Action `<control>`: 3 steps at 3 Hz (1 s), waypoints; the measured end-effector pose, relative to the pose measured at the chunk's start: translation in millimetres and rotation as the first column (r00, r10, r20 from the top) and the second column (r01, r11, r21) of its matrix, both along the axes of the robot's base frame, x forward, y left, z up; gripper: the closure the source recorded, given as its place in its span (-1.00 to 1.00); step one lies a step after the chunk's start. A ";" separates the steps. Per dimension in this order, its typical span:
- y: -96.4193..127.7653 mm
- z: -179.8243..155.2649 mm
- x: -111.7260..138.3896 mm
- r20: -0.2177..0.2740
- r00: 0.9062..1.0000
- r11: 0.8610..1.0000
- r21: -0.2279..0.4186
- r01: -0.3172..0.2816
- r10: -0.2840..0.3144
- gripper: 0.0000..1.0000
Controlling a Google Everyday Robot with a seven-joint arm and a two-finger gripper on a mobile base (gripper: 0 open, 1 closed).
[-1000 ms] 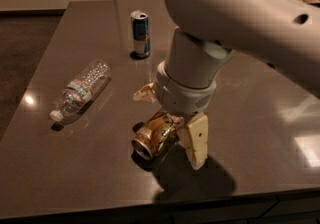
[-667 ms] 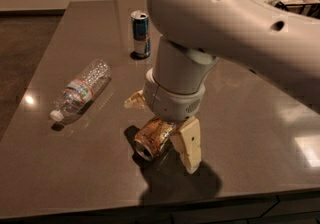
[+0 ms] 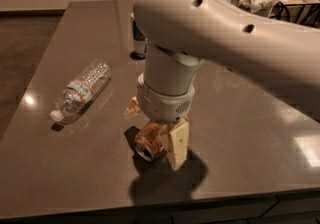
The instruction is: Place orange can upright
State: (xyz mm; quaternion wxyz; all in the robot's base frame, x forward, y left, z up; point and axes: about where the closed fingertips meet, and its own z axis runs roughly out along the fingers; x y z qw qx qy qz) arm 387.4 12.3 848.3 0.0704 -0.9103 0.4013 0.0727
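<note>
Orange can lies on its side on the table; gripper straddles it, jaws spread wide, apparently unclamped, poised to grasp and right it.

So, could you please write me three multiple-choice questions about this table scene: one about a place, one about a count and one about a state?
1. Where is the pincer?
A. Off to the side, above the floor.
B. At the orange can, near the front edge of the table.
C. At the far left corner.

2. How many drink cans are in view?
A. One.
B. Two.
C. Three.

3. How does the orange can rest?
A. Upright.
B. Upside down.
C. On its side.

Answers:
1 B, the pincer hangs right at the orange can.
2 B, there is the orange can plus the blue and silver can, which is partly hidden behind the arm.
3 C, its silver top faces sideways, toward the camera.
</note>
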 end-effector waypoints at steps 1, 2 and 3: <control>-2.5 -3.4 3.9 -0.010 1.000 1.000 -0.022 0.019 -0.019 -0.19; -7.3 4.2 9.9 -0.025 0.998 0.998 -0.025 0.065 -0.066 0.30; -12.2 23.4 16.1 -0.056 0.987 0.988 0.019 0.152 -0.151 0.76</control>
